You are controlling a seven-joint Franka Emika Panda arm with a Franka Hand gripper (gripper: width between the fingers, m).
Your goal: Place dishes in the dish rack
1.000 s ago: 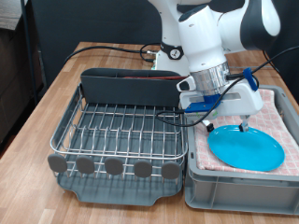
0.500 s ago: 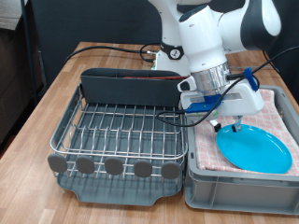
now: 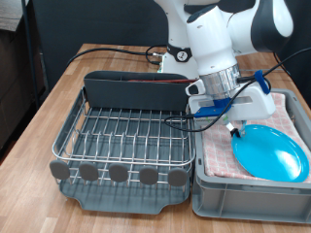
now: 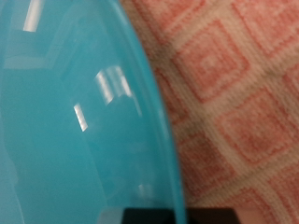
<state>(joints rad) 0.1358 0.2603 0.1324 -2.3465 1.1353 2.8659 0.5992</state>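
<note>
Exterior view, wooden table (image 3: 58, 92) with two containers side by side. At the exterior view's left stands the dish rack (image 3: 126, 136): a silver wire grid in a dark grey tray, with a tall grey caddy (image 3: 131, 90) along its far side and a row of round grey discs (image 3: 121, 174) along its near edge. No dish shows on its wires. At the exterior view's right sits a grey bin (image 3: 248, 189) lined with pink checkered cloth (image 3: 292, 112). Inside the bin lies the blue plate (image 3: 270, 152), resting on the cloth with its edge nearest the rack raised, so that it tilts. The white arm reaches down over the bin, and the gripper (image 3: 237, 127) meets the plate at that raised edge; the fingers are clenched on the rim. Wrist view: the plate's glossy blue surface (image 4: 65, 121) fills one side, its rim curving across the checkered cloth (image 4: 234, 103); a dark fingertip (image 4: 154, 216) shows at the frame edge, against the rim.
</note>
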